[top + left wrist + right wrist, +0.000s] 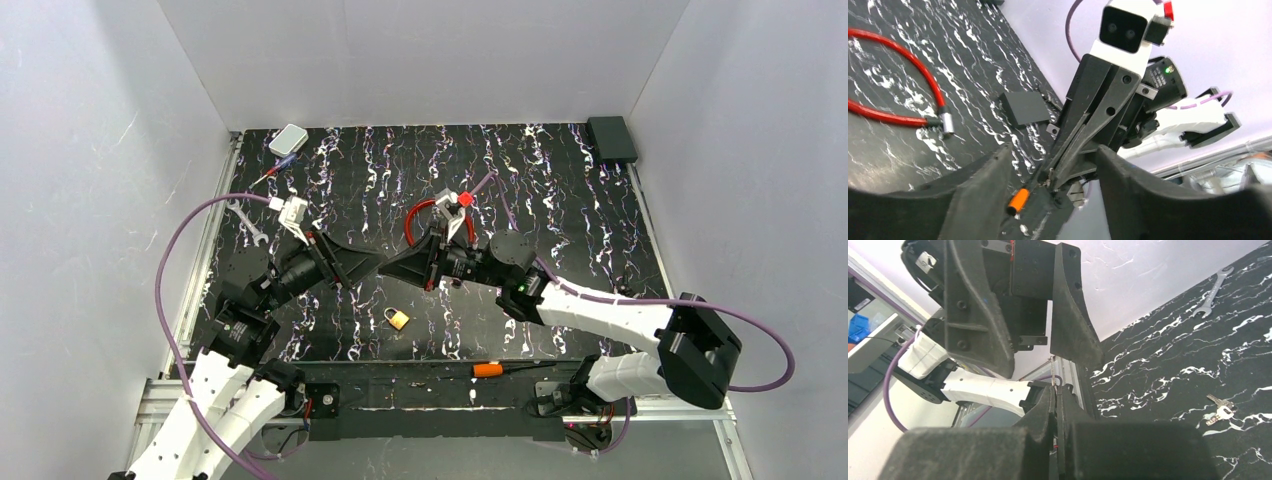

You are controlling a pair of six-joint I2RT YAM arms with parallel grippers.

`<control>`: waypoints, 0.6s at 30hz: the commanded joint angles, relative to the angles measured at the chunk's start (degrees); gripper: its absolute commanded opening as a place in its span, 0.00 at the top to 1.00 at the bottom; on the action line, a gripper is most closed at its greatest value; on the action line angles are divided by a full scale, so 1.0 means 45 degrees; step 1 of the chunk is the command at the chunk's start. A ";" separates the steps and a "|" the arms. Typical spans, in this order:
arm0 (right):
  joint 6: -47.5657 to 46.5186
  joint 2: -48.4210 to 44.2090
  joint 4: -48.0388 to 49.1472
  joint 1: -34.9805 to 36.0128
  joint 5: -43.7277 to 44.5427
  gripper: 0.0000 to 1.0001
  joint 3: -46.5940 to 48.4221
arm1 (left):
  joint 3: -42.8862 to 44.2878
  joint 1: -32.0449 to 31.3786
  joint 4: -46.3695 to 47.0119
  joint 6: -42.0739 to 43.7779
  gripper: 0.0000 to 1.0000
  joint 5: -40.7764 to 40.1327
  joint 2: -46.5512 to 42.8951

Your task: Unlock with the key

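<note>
My two grippers meet tip to tip above the middle of the black marbled mat. The right gripper (386, 268) (1055, 390) is shut, and a thin silvery sliver, the key (1053, 383) (1050, 175) seen edge-on, sticks out of its tips. The left gripper (371, 262) (1054, 150) is open, its fingers (1075, 325) standing on either side of the right gripper's tips without touching the key. A small brass padlock (397, 318) lies on the mat below and in front of both grippers.
A red cable loop (430, 215) lies behind the right gripper. A silver wrench (248, 222) lies at the left edge, an orange-handled tool (490, 369) on the front rail. Two small silvery keys (1220, 410) lie on the mat. Grey box (288, 139) and black box (612, 138) sit in the far corners.
</note>
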 commanded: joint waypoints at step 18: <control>-0.3933 -0.4025 -1.0718 -0.0008 0.7653 0.99 0.0050 | 0.2154 -0.0069 -0.8996 0.2266 0.28 -0.3417 0.2346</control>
